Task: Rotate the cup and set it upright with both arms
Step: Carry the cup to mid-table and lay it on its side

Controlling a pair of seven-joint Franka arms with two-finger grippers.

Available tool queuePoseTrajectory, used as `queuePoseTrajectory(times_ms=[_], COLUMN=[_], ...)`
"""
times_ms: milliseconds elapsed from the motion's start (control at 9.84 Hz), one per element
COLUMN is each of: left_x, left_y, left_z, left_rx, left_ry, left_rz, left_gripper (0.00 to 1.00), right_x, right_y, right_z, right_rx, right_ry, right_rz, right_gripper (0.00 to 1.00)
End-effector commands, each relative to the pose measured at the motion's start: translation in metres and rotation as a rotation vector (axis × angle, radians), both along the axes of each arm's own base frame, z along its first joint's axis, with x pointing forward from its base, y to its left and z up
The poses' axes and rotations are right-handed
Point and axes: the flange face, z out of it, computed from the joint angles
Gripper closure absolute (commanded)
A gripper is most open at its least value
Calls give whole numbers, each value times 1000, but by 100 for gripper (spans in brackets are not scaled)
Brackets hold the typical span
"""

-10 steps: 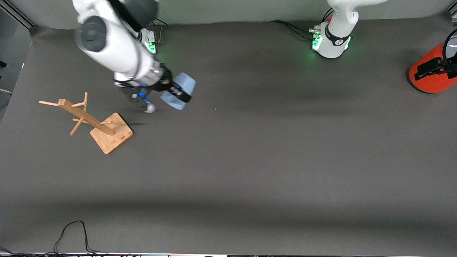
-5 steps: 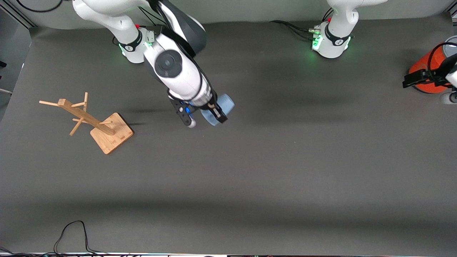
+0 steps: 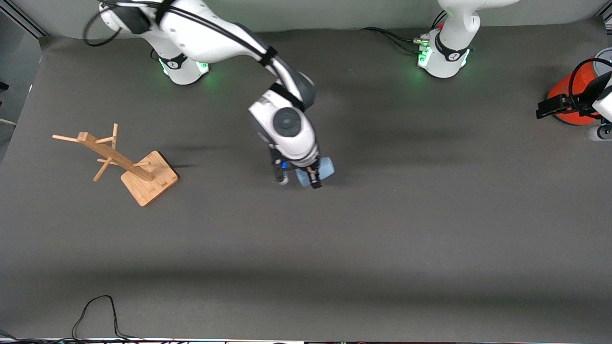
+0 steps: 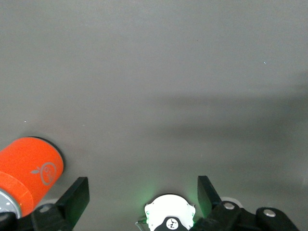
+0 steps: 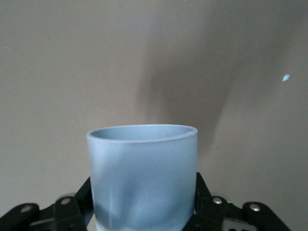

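Cup (image 3: 324, 169) clamped across its sides in the right gripper (image 3: 313, 180), aloft over the table's (image 3: 382, 239) middle. Left gripper (image 4: 139, 199) waits spread wide, empty, above the orange canister (image 3: 571, 102). Judgement: pickup done; handover and uprighting remain.

The dark grey worktop (image 3: 382, 229) is lit evenly and softly from overhead, with broad, faint shadow bands cast across it. Green glow is thrown onto the surface by the lamps at the arm bases (image 3: 442, 59). In the right wrist view, the blue cup (image 5: 143, 175) is rendered slightly soft, its shadow diffuse.
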Motion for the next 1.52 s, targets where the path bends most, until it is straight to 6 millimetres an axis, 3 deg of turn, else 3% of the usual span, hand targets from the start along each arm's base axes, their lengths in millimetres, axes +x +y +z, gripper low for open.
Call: queuePoseTrajectory(times_ms=[0,305,508,610,711,813,1016,1118,1219,1422], left_x=[-2,-3,-7,-6,-4,-1,5,7,11,24], left_y=[1,3,5,2,-3,-1,-2,-7,-24,-90], left_z=[1,0,2,1,-2,-6,-16,-21,-25,-45], left_rx=[16,15,2,-2,-1,-11,-32,-56,-56,-15], left_ry=[-4,4,9,10,12,16,29,36,42,48], left_rz=[12,17,54,83,94,101,110,133,145,183], left_gripper=[0,0,0,0,0,0,0,0,0,0], right_x=[3,-14,-14,-13,-13,-12,-7,-4,4,11], right_y=[13,28,29,29,28,27,24,24,29,30], right_z=[-6,-48,-54,-54,-54,-54,-53,-48,-22,30], right_rx=[-4,-18,-24,-24,-26,-26,-28,-21,15,-4], right_ry=[1,59,57,57,57,55,47,41,39,110], right_rz=[-45,-84,-82,-84,-85,-87,-90,-92,-108,-112], right_gripper=[54,56,56,40,8,1,0,0,0,0])
